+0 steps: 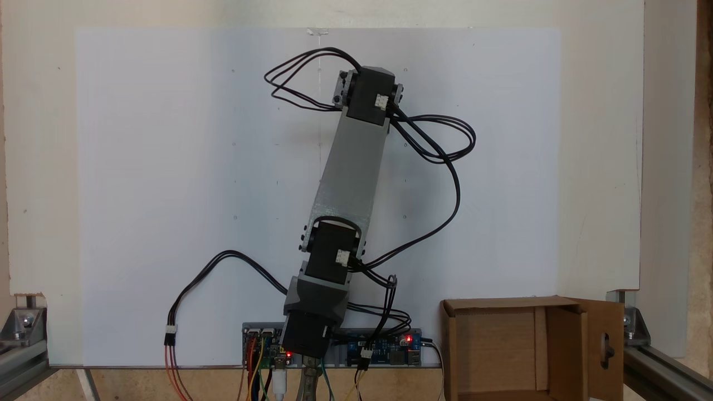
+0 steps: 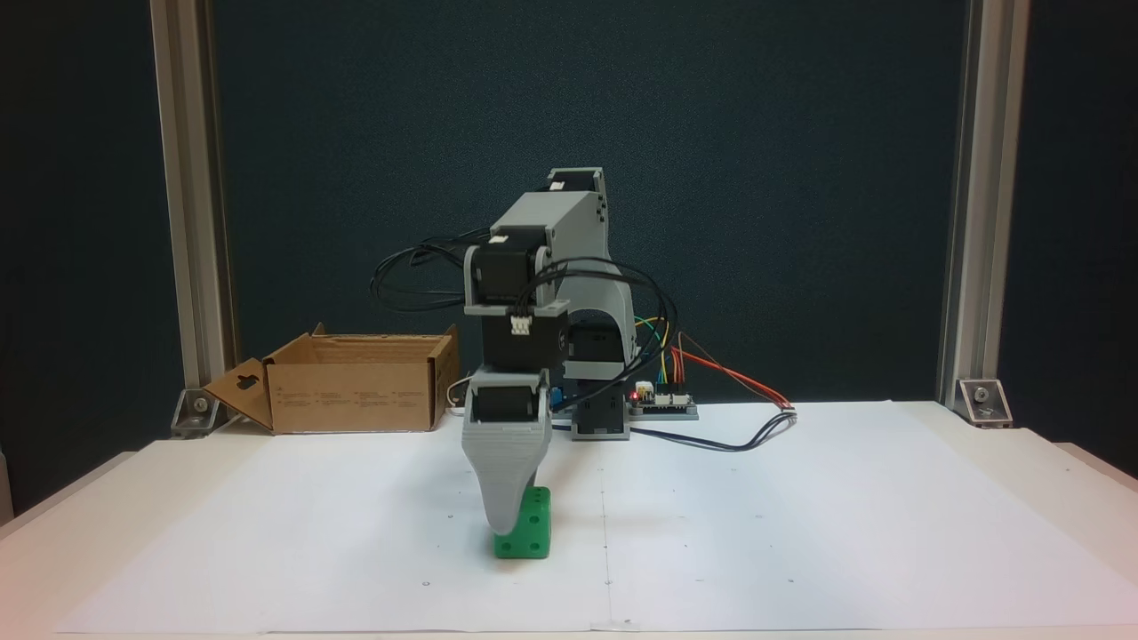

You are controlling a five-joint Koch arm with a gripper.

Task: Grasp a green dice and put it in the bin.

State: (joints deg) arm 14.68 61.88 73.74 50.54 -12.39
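Note:
The green dice (image 2: 531,532) rests on the white paper near the front middle of the table, with pips on its facing side. My gripper (image 2: 507,524) points straight down at it. One grey jaw covers the dice's left part and reaches almost to the paper. The other jaw lies behind it, so I cannot tell the gap. The bin (image 2: 356,391) is an open brown cardboard box at the back left. Its flap with a handle hole folds outward. From above, the bin (image 1: 565,345) stands at the lower right, beside the arm's base (image 1: 312,317).
Black cables (image 1: 445,150) loop out from the arm on both sides. Circuit boards (image 2: 662,400) with coloured wires sit beside the base. Aluminium posts (image 2: 965,222) stand at the table's back corners. White paper (image 2: 800,516) covers the table.

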